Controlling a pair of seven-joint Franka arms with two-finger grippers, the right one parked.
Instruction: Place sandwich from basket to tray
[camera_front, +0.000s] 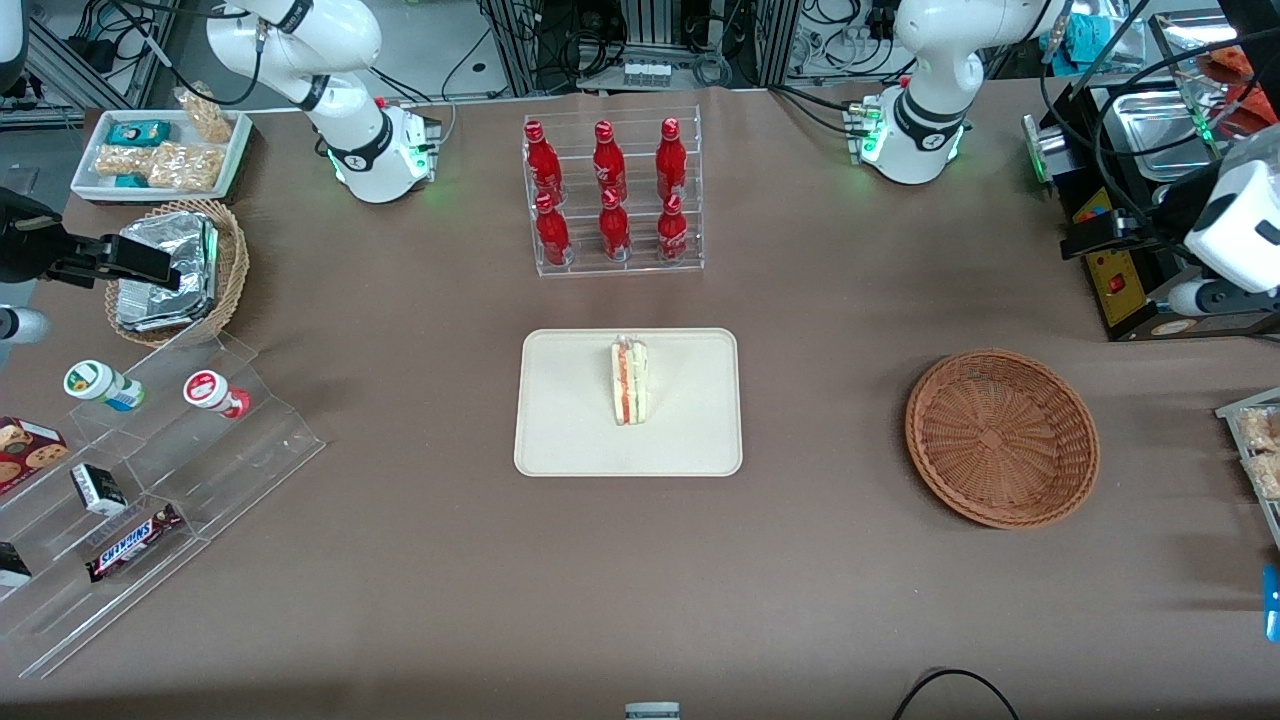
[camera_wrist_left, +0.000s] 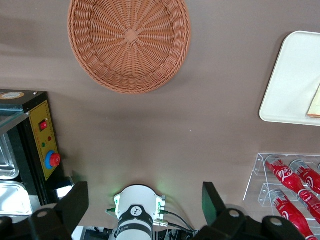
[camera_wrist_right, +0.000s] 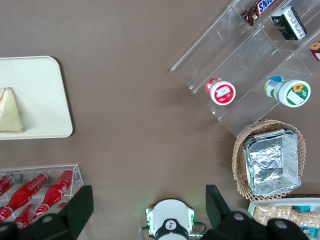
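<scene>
1. The sandwich (camera_front: 630, 382) stood on its edge near the middle of the cream tray (camera_front: 560, 440).
2. The reddish-brown wicker basket (camera_front: 1002, 437) held nothing, well apart from the tray, toward the working arm's end.
3. The gripper (camera_wrist_left: 144, 200) hovered high above the table, fingers (camera_wrist_left: 75, 200) spread, holding nothing.

My tool (camera_wrist_left: 145, 200) hangs wide open over the bare table (camera_wrist_left: 200, 125), basket (camera_wrist_left: 129, 42) sitting empty, tray (camera_wrist_left: 292, 80) corner showing nearby.
</scene>
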